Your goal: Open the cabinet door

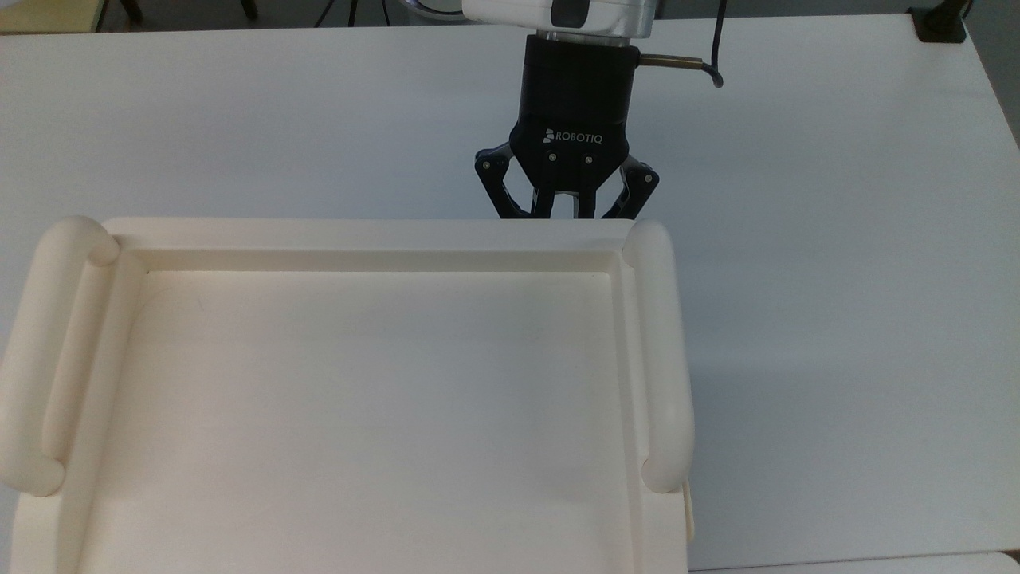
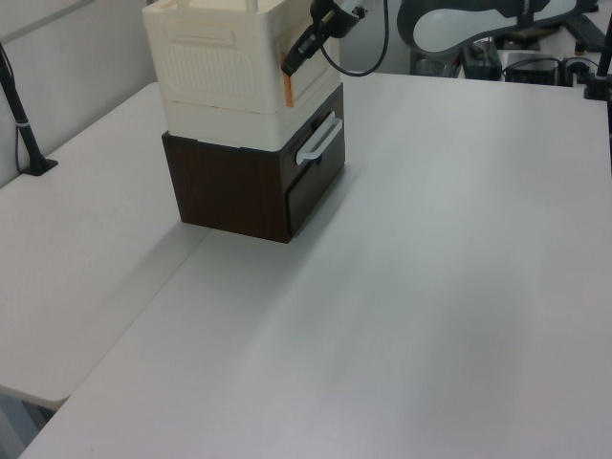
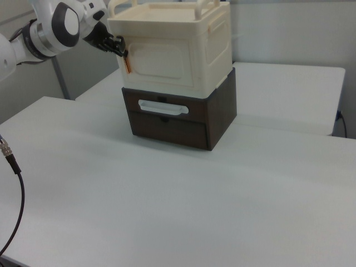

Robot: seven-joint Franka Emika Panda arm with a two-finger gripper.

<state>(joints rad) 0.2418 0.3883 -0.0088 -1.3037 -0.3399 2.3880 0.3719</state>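
Observation:
A cream cabinet (image 3: 183, 50) stands on a dark brown drawer unit (image 3: 178, 125). The cabinet door (image 3: 162, 62) is the cream front panel and lies flush against the cabinet. An orange strip (image 3: 127, 65) hangs at the door's edge on the right view's left. My gripper (image 3: 120, 47) reaches in from that side, just above the strip, shut on the door's edge handle. In the left view my gripper (image 2: 294, 61) presses against the door (image 2: 314, 78) above the orange strip (image 2: 289, 93). From above, my gripper (image 1: 567, 212) meets the cabinet's recessed top (image 1: 374, 399), whose rim hides the fingertips.
The drawer unit has a white bar handle (image 3: 163, 107) below the door. The white table (image 2: 430, 287) stretches wide in front of the cabinet. A black pole (image 2: 21, 115) stands at the left view's left. A loose cable (image 3: 15, 183) lies at the right view's left edge.

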